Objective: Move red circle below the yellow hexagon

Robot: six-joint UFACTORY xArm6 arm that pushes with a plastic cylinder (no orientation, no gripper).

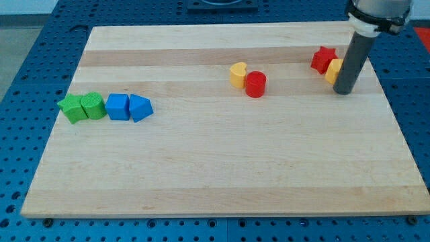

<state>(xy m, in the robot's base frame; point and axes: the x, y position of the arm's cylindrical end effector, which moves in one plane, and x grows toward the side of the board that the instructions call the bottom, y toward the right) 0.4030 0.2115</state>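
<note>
The red circle [255, 85] sits near the board's top middle, touching the lower right side of a yellow heart-shaped block [238, 74]. The yellow hexagon [334, 70] lies at the view's upper right, partly hidden behind my rod, with a red star [323, 59] touching its upper left. My tip [342, 91] rests on the board just below and right of the yellow hexagon, far to the right of the red circle.
At the view's left a row stands close together: a green star [70, 108], a green block [93, 105], a blue cube [117, 106] and a blue triangle [140, 107]. The wooden board [222, 168] ends at blue perforated table on all sides.
</note>
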